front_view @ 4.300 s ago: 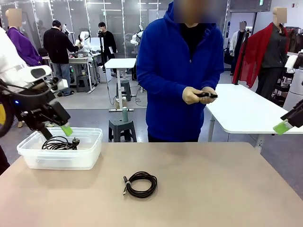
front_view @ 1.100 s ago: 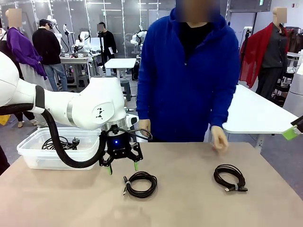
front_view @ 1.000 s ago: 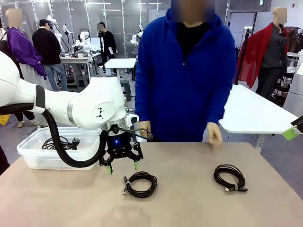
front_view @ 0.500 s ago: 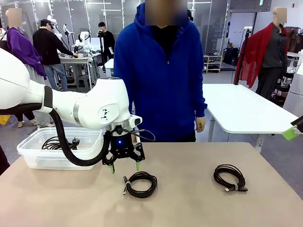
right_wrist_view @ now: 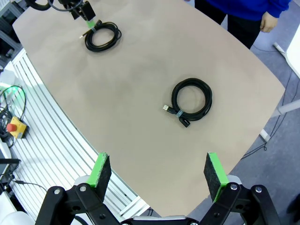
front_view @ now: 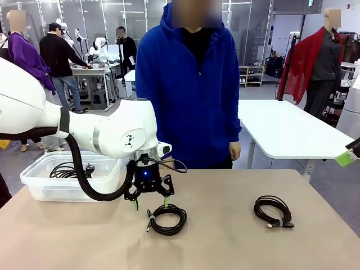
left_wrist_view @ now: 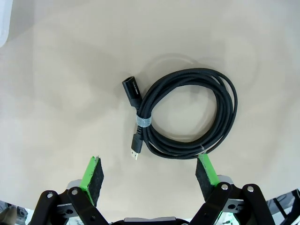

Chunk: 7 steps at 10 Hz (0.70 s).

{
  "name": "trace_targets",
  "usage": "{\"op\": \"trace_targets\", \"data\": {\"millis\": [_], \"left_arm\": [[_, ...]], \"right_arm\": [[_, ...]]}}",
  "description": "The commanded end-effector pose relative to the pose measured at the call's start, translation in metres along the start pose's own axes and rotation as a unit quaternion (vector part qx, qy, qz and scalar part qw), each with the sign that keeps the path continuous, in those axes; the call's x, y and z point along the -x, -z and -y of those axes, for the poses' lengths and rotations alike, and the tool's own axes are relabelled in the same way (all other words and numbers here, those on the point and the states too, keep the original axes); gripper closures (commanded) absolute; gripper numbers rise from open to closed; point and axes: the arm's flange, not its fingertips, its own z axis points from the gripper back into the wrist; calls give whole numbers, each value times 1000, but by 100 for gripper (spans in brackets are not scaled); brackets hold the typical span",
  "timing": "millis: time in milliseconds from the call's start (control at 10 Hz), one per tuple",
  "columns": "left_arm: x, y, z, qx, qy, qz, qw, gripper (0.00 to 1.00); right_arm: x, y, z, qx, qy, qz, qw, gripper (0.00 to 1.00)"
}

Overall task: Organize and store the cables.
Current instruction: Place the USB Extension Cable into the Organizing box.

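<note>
Directly above a coiled cable (left_wrist_view: 228, 110), left hand (left_wrist_view: 150, 176) hovered, fingers apart | right hand (right_wrist_view: 159, 176), likewise apart, hung high to the right of second cable (right_wrist_view: 176, 100) on bench (front_view: 225, 253)

Clear plastic bin (front_view: 35, 190) on a beige table (front_view: 225, 243), blue-hooded person (front_view: 191, 84) across it, white table (front_view: 284, 130) beyond.

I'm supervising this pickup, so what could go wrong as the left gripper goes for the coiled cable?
The open left gripper hovers off-centre: one pad sits over the edge of the coiled cable, so descending could pin the cord or catch only a few loops. Its loose connector ends could snag on the plastic bin.
</note>
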Motion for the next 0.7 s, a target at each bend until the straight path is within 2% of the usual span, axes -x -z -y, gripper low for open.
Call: {"op": "trace_targets", "data": {"millis": [0, 600], "left_arm": [[-4, 2, 4, -20, 1, -3, 1000, 0], [-5, 27, -2, -35, 38, -6, 999, 0]], "right_arm": [[-1, 0, -1, -4, 3, 6, 1000, 0], [-1, 0, -1, -4, 3, 6, 1000, 0]]}}
